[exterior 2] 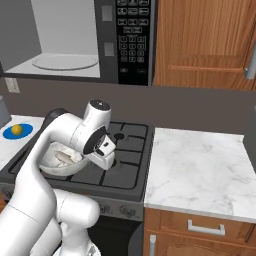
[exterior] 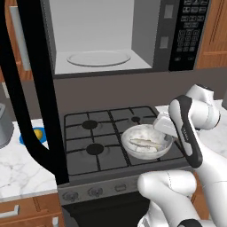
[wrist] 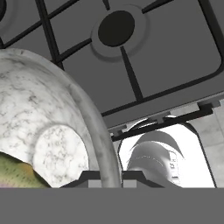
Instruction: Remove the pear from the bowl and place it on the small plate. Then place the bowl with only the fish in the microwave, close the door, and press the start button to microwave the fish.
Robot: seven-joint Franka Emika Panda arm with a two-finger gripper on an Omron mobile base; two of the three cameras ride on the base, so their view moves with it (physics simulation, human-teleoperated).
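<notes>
Microwave (exterior: 106,35): mounted high above the jaws, over the stove; its light grey inside is open to view, with the round glass turntable (exterior: 98,58) lying flat on the floor and the keypad (exterior: 190,31) at its right.
Door (exterior: 31,88): glossy black panel swung fully open, well off to the left of the jaws, hanging down in front of the stove's left edge in the left base view.
Stove (exterior: 102,137): dark gas cooktop with black grates, directly under the jaws; a round burner (wrist: 116,27) lies just beyond the bowl's rim in the hand view.
Counter (exterior 2: 200,165): white marble, to the right of the jaws past the stove; another stretch lies far to the left, under the plate.
Bowl (exterior: 146,142): pale marbled, held up in the air above the stove, its right rim running straight between the two fingertips in the hand view.
Gripper (wrist: 105,176): at the bowl's right rim, jaws set narrow on either side of the wall, one tip inside and one outside, so it appears to be gripping the rim.
Fish (exterior: 144,142): pale, elongated, lying inside the bowl, left of the jaws.
Plate (exterior 2: 17,131): flat blue disc on the left counter, well apart from the jaws.
Pear (exterior 2: 17,129): small, yellow, on the plate.
</notes>
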